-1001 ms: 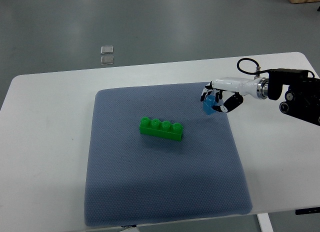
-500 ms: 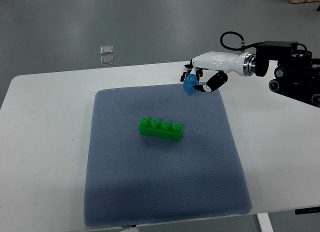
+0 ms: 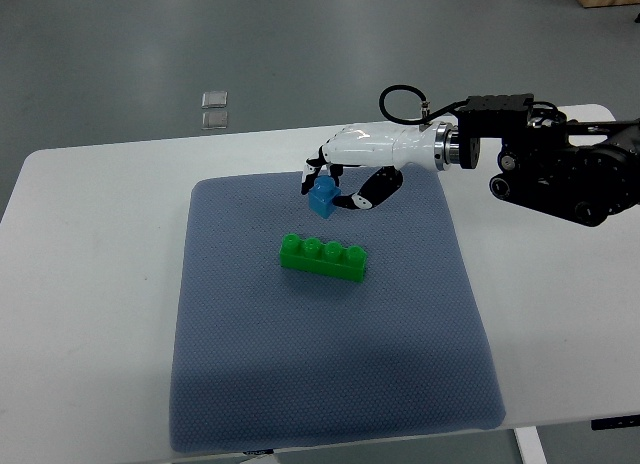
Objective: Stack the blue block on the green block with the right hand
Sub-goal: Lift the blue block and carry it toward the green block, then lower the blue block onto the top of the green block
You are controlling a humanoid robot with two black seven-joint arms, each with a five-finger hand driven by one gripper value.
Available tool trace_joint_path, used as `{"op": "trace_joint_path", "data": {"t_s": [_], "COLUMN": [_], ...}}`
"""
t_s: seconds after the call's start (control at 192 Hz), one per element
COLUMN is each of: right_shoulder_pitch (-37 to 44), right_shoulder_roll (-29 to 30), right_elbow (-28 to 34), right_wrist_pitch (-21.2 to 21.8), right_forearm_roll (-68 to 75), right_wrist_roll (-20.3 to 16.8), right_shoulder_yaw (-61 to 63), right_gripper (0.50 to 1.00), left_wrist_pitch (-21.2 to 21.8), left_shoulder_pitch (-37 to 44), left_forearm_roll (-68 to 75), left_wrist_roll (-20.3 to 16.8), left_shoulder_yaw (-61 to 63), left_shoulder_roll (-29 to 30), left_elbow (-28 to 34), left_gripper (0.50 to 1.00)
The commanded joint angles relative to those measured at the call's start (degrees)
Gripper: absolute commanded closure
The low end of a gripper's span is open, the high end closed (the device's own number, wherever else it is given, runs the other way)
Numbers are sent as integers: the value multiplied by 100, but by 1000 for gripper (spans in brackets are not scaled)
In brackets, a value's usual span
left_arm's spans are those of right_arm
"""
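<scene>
the blue block (image 3: 324, 197) is a bright sky blue. the green block (image 3: 322, 257) is a vivid grass green, its 4 studs the same shade. the mat (image 3: 330, 384) is a dusty slate blue with a fine dotted weave all over. the table (image 3: 90, 314) is plain white. the right hand (image 3: 345, 176) has a glossy white shell with black fingers, and its arm (image 3: 560, 169) is black. the floor (image 3: 300, 44) is dull grey-green.

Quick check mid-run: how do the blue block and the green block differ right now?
The blue block is small and squarish; the green block is a long bar with four studs in a row. The blue one is gripped and tilted in the right hand; the green one lies flat and untouched on the grey mat. Both are studded toy bricks.
</scene>
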Motion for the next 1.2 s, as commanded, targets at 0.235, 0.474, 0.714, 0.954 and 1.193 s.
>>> {"op": "trace_joint_path", "data": {"t_s": [0.235, 0.474, 0.714, 0.954, 1.193], "right_shoulder_pitch": [-25, -140, -228, -254, -298], "right_shoulder_roll": [-4, -4, 5, 58, 189], "right_elbow": [-9, -9, -18, -70, -158], "right_wrist_pitch": [-16, -165, -174, -174, -288], "right_forearm_roll": [-189, -260, -260, -304, -312], "right_wrist_roll": [365, 523, 560, 558, 541], "right_shoulder_yaw": [-283, -301, -301, -362, -362], "right_gripper": [1000, 1000, 1000, 1000, 1000], "left_wrist_pitch": [0, 0, 0, 0, 0], "left_shoulder_pitch": [-1, -1, -1, -1, -1], "left_forearm_roll": [0, 0, 0, 0, 0], "left_wrist_roll": [0, 0, 0, 0, 0], "left_shoulder_yaw": [0, 0, 0, 0, 0], "left_shoulder_roll": [0, 0, 0, 0, 0], "left_elbow": [-5, -5, -5, -5, -5], "left_gripper": [500, 500, 500, 500, 500]}}
